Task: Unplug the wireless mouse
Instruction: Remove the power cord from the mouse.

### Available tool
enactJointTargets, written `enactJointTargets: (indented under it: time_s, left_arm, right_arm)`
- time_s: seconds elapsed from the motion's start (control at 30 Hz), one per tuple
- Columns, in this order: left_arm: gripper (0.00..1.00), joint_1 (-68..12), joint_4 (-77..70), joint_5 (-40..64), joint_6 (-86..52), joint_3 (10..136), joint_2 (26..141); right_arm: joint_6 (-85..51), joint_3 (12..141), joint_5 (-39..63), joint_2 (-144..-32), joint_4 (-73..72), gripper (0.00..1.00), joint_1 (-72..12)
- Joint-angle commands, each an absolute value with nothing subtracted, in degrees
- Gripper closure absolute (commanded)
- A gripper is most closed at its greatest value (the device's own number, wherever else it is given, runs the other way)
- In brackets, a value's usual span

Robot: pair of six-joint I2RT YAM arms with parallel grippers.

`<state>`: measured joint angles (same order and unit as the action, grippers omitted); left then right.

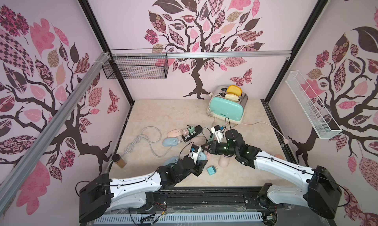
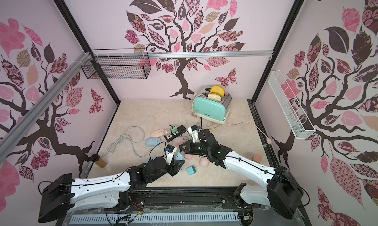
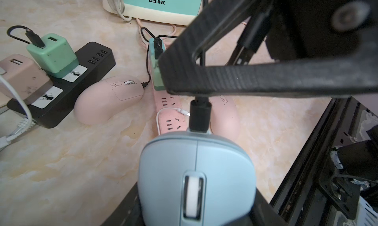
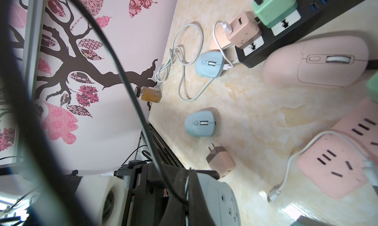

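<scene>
Marble-patterned tabletop [image 3: 61, 153] spreads under a clutter of chargers and mice, with pink tree wallpaper behind. The blue mouse [image 3: 196, 173], the task's own thing, sits between the jaws of the left pincer [image 3: 196, 211], whose dark fingers [image 3: 128, 210] press against its flanks. A black plug [image 3: 200, 114] is seated in the mouse's nose, straight ahead of that pincer. The right pincer [image 1: 205, 148] is closed tight over the plug's outer end, though its own fingers hide the contact, so it may be pinching the cord just beyond the housing rather than the housing itself.

That doubt is the first risk: a pull on the cord alone would strain it at the collar and might leave the plug seated. A pull off the plug's axis would lever the connector sideways in its port. The mouse's shell is smooth and rounded, so a hard tug could slide it forward out of the left pincer instead of freeing the plug.

Beyond the right pincer lies the pink power strip [image 3: 167, 112], carrying a green charger [image 3: 155, 71] with black leads; if this cord runs there, a long pull could drag the strip into the pink mouse [image 3: 108, 98], which lies off to the left pincer's side. Both pincers work nearly tip to tip, so any overshoot risks knocking them together.
</scene>
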<state>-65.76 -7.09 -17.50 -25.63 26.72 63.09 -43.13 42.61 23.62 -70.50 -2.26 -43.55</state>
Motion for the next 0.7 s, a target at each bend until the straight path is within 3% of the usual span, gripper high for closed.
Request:
enactJointTargets:
  time_s: [0.0, 0.23, 0.67]
  left_arm:
    - [1.00, -65.66, -5.18, -18.15, -26.62, 25.81, 62.10]
    - [1.00, -65.67, -1.74, -18.78, -28.01, 24.53, 59.86]
    - [1.00, -65.68, 3.48, -18.94, -31.81, 25.55, 61.36]
  right_arm:
    - [-43.63, 45.06, 23.71, -72.16, -3.22, 1.00, -41.70]
    - [-43.04, 47.52, 27.06, -73.63, 0.14, 1.00, -33.55]
    - [-39.04, 54.64, 28.71, -77.70, 9.52, 1.00, -29.66]
